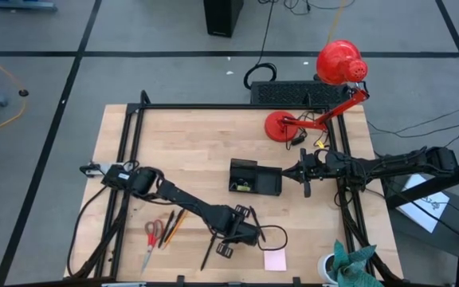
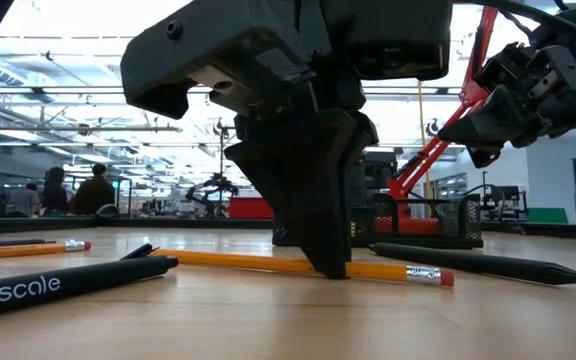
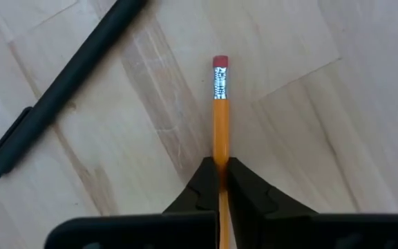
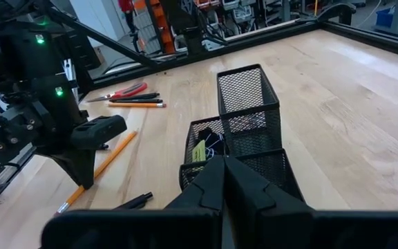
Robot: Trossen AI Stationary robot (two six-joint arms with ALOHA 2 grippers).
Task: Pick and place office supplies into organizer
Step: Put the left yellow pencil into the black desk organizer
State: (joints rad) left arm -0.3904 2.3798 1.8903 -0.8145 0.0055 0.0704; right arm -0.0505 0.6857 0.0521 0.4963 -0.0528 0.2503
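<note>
An orange pencil (image 3: 220,117) with a pink eraser lies on the wooden table, and my left gripper (image 3: 220,178) is shut over it near the table's front edge (image 1: 241,229). The black mesh organizer (image 1: 255,177) stands at mid-table, with a yellow-green piece (image 4: 199,152) inside. My right gripper (image 4: 223,176) (image 1: 305,171) is shut and empty, raised just right of the organizer. Red-handled scissors (image 1: 151,237), pens and a pencil (image 1: 171,226) lie at the front left. A pink sticky-note pad (image 1: 275,260) lies at the front. My left gripper is closed over the pencil's shaft (image 3: 220,155) without holding it, somewhat nearer the eraser end (image 2: 446,277) than the tip. The fingers (image 2: 330,240) come from above, pointing down, and stand across the pencil. The pencil lies along the table.
A black pen (image 3: 61,90) lies close beside the pencil under my left gripper, and another marked "scale" (image 2: 58,285) lies near the low camera. A red desk lamp (image 1: 337,68) and a black slab (image 1: 293,94) stand at the far right. A black frame borders the table.
</note>
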